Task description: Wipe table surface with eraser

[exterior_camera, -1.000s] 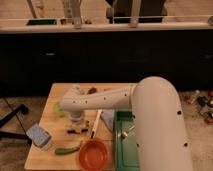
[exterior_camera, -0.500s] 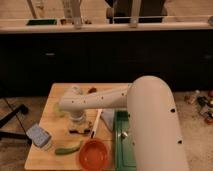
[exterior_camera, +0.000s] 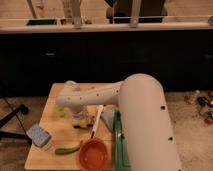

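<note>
I've got the arm [exterior_camera: 107, 95] reaching left across the table surface [exterior_camera: 52, 132], gripper [exterior_camera: 81, 120] down low near the table's middle. Can't tell how the jaws stand, and I can't pick out the eraser under the wrist. White-handled brush [exterior_camera: 96, 123] lies just right of the gripper. Checkered sponge [exterior_camera: 39, 136] sits near the left edge, green pod-shaped item [exterior_camera: 68, 148] and orange bowl [exterior_camera: 93, 155] at the near edge, green tray [exterior_camera: 118, 145] on the right.

1 gripper [exterior_camera: 81, 121], 1 sponge [exterior_camera: 39, 135], 1 bowl [exterior_camera: 93, 155], 1 brush [exterior_camera: 97, 121].
</note>
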Controlling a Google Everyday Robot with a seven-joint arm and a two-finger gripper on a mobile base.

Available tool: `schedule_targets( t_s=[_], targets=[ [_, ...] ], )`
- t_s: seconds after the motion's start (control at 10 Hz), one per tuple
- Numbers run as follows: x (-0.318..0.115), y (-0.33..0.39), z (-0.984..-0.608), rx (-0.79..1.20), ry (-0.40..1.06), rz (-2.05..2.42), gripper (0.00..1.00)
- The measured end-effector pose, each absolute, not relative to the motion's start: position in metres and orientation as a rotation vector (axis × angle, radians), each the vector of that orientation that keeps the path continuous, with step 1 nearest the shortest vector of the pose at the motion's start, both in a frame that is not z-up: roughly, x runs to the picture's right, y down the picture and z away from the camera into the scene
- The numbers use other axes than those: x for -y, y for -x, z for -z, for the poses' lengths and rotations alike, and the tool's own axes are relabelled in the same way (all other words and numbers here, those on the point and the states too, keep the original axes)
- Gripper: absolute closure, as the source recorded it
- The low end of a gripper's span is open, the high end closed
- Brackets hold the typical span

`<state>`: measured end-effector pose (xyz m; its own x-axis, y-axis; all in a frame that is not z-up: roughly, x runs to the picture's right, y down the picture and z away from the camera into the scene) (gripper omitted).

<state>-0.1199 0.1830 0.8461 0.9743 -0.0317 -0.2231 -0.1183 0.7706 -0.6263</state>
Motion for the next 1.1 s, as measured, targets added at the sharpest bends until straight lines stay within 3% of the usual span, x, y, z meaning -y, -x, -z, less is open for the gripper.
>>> schedule_targets(
  t_s=[0.5, 1.1],
  targets=[
    [-0.178, 0.153, -0.857, -0.168, 0.698, 0.014, 1.0],
    [-0.215, 0.175, -0.833, -0.082, 0.78, 0.118, 1.0]
  ],
)
